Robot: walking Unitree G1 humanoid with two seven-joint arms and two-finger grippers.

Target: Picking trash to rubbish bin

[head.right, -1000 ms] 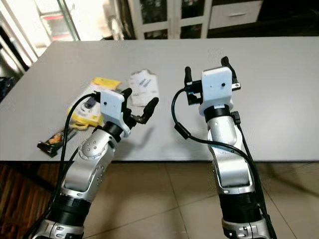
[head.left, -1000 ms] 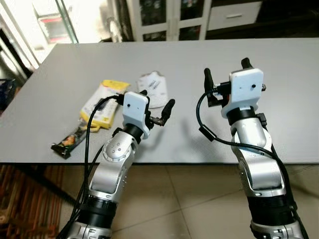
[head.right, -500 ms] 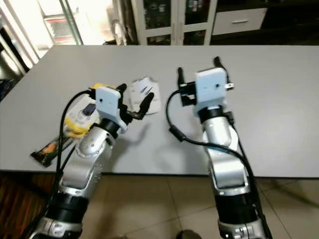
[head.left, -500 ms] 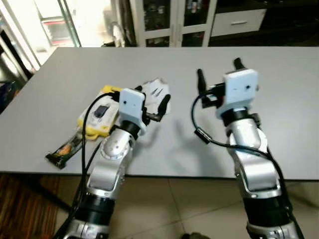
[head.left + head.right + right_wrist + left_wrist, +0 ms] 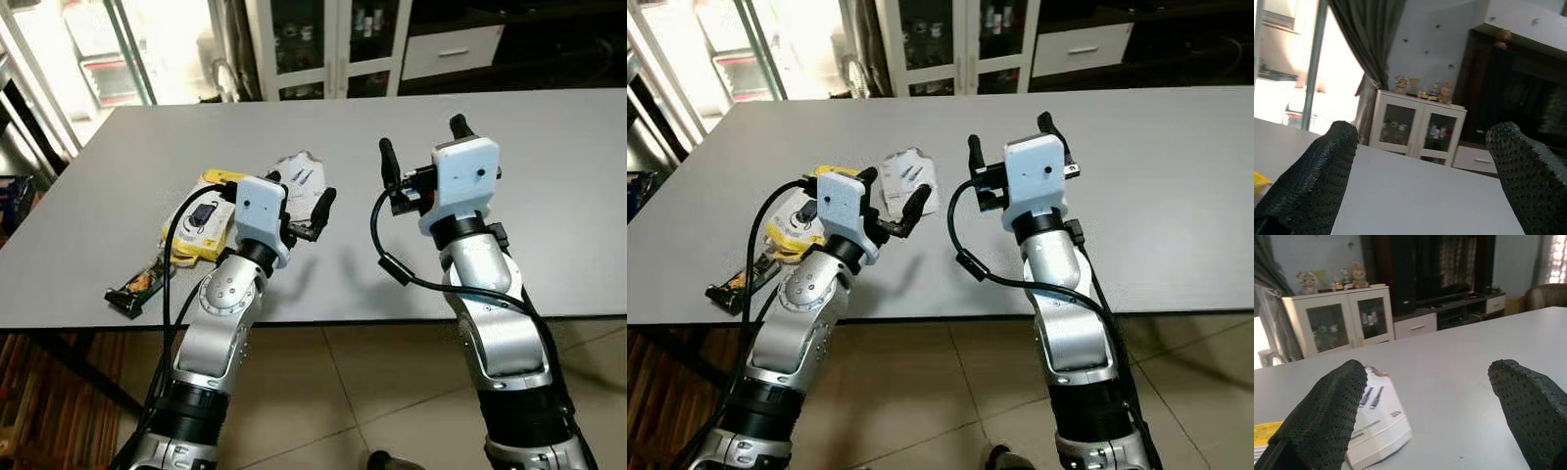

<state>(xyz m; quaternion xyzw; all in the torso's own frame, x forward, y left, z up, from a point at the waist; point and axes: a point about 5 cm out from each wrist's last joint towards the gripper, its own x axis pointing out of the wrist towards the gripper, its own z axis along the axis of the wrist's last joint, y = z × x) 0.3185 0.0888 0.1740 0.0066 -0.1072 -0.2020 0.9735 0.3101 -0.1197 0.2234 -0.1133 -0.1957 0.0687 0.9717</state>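
The left gripper (image 5: 299, 199) hangs low over the near part of the grey table (image 5: 549, 127), fingers spread wide and holding nothing. One fingertip sits right over the near edge of the white paper packet (image 5: 302, 180), which lies just past the gripper at about 12 o'clock. In the left wrist view the packet (image 5: 1378, 423) shows flat on the tabletop beside one of the fingers (image 5: 1322, 416), with a clear gap of bare table between the two pads.

The right gripper (image 5: 421, 152) is up off the table, well apart from the left one at its 3 o'clock, fingers pointing up and away and also wide apart, empty. A black cable loops down from its wrist.

Moving outward from the left gripper: a yellow package (image 5: 201, 223) with a dark printed picture lies at roughly 9 o'clock, its far corner near or touching the white packet, can't quite tell which. Further out at about 8 o'clock, close to the table's near edge, a dark snack bar wrapper (image 5: 137, 287) lies slanted, one end just by the yellow package.

Beyond the table's far side stands a white cabinet (image 5: 328, 44) with glass doors, and the right wrist view catches it (image 5: 1418, 129) next to a dark curtain (image 5: 1369, 58) and a bright window. Tiled floor (image 5: 362, 392) shows under the arms.
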